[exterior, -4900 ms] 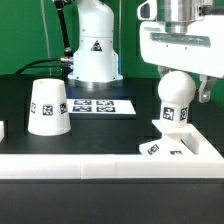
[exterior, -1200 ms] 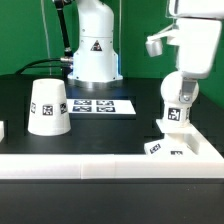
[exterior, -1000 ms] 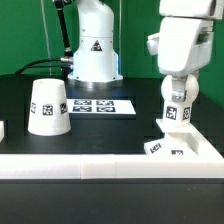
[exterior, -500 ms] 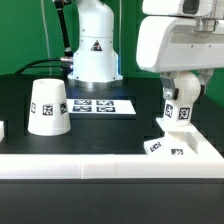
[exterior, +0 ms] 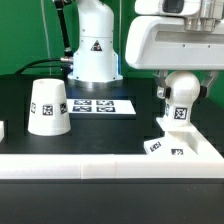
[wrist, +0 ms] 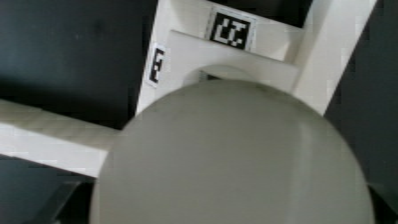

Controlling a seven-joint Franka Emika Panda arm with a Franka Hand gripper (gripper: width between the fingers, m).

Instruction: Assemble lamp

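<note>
The white round-headed bulb [exterior: 182,102] stands upright over the flat square base [exterior: 178,150] at the exterior view's right, its tag facing the camera. My gripper [exterior: 183,90] reaches down from above and is shut on the bulb's head, with a dark finger on each side. In the wrist view the bulb's head [wrist: 214,150] fills most of the picture. The base [wrist: 267,45], with its tag and a socket hole, lies beyond it. The cone shade [exterior: 47,107] stands alone on the black table at the exterior view's left.
The marker board [exterior: 104,105] lies flat at the back middle, in front of the white robot pedestal [exterior: 94,50]. A white rail [exterior: 90,165] runs along the front edge. A small white piece [exterior: 3,128] shows at the left edge.
The hand has turned about its vertical axis over the base, so its broad white body now faces the camera. The bulb's tag has shifted slightly left. The shade has not moved.
</note>
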